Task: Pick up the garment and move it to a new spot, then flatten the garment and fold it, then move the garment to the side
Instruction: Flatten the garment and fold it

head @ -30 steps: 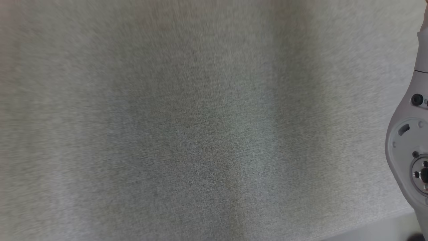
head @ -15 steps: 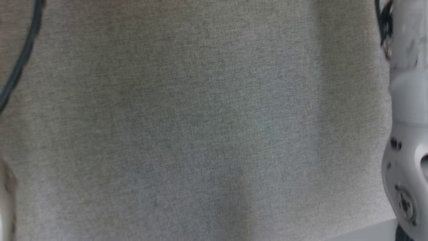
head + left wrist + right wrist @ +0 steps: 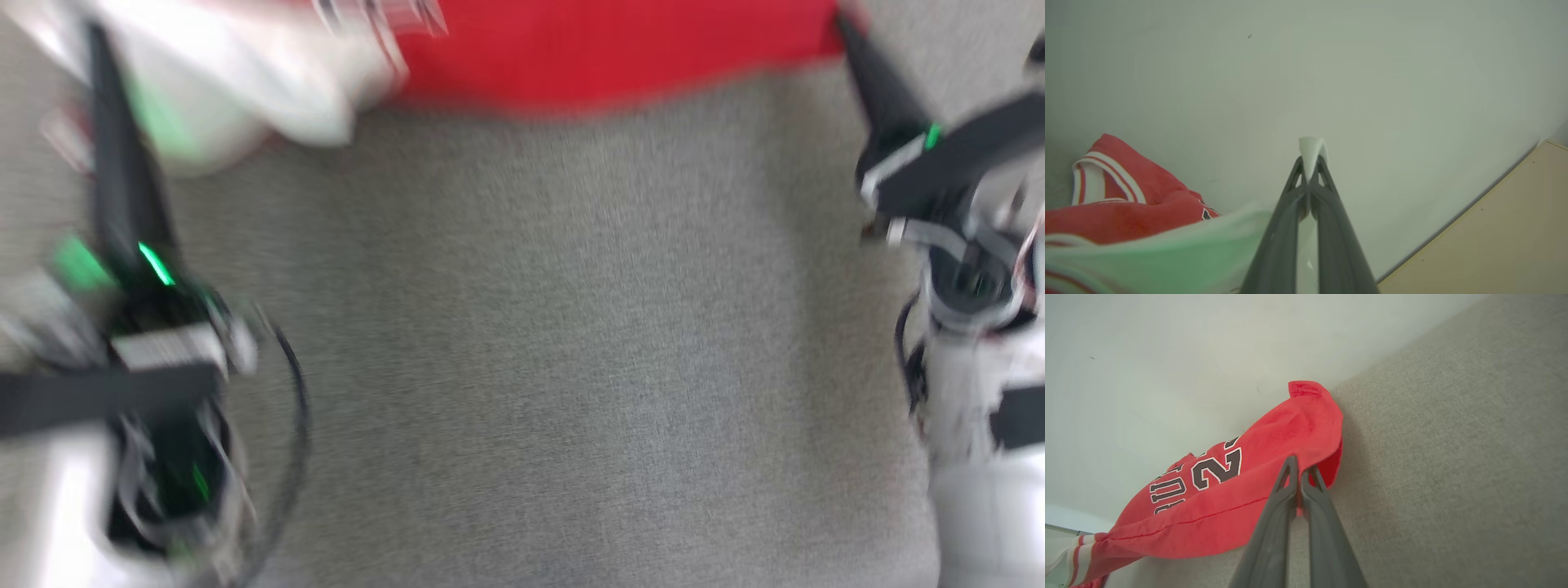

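Here the red garment (image 3: 612,49) stretches along the twelve o'clock edge of the blurred head view, over the grey worktop (image 3: 531,343). The left end effector (image 3: 1312,161), at ten o'clock there, is pinched tight on a white fold of it. The right end effector (image 3: 1300,469), at two o'clock, is clamped on its red hem. Dark numerals (image 3: 1208,473) show toward eight o'clock in the right wrist view.

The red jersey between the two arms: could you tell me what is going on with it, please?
The robot holds the red jersey at two points. Its right pincer is shut on a red edge; its left pincer is shut on a white fold, apparently of the same garment. The cloth spans between them over the grey fabric surface. The head view is blurred, so motion seems under way.
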Robot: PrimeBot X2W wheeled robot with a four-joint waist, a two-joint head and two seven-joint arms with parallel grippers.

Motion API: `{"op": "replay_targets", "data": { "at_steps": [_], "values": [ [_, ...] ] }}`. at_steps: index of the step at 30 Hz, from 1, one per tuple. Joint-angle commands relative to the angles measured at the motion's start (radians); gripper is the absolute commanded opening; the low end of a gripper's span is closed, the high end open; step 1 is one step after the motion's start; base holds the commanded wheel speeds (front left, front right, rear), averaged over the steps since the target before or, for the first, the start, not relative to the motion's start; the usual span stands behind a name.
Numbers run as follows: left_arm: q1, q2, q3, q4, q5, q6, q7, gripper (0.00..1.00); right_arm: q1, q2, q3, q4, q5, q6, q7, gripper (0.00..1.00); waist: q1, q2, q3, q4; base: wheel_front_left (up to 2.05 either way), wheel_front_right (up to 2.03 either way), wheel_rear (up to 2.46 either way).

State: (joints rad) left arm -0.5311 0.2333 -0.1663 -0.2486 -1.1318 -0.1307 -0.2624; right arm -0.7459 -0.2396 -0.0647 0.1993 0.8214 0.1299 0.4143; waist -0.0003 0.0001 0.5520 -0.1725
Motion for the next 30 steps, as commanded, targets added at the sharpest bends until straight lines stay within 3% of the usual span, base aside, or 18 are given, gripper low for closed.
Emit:
{"op": "replay_targets", "data": {
  "at_steps": [1,7,13,24,30],
  "values": [
    [0.046,-0.010,-0.006,-0.009,-0.029,0.001,-0.003,0.00,0.037,0.012,-0.012,-0.010,-0.010,0.001,0.007,0.00,0.0003,-0.0001,-0.206,0.110,0.00,0.00,0.00],
    [0.363,0.026,-0.103,-0.061,-0.209,0.001,0.051,0.00,0.257,0.112,-0.168,-0.085,-0.066,0.001,0.127,0.00,0.0003,-0.0001,-0.331,0.142,0.00,0.00,0.00],
    [0.545,0.102,-0.184,-0.088,-0.340,0.001,0.143,0.00,0.407,0.177,-0.308,-0.159,-0.142,0.001,0.210,0.00,0.0003,-0.0001,-0.398,0.173,0.00,0.00,0.00],
    [0.722,0.178,-0.204,-0.017,-0.464,0.001,0.223,0.00,0.620,0.190,-0.388,-0.198,-0.177,0.001,0.291,0.00,0.0003,-0.0001,-0.441,0.196,0.00,0.00,0.00],
    [0.760,0.215,-0.218,0.014,-0.487,0.041,0.270,0.00,0.709,0.190,-0.402,-0.195,-0.222,0.001,0.332,0.00,0.0003,-0.0001,-0.448,0.191,0.00,0.00,0.00]
  ]
}}
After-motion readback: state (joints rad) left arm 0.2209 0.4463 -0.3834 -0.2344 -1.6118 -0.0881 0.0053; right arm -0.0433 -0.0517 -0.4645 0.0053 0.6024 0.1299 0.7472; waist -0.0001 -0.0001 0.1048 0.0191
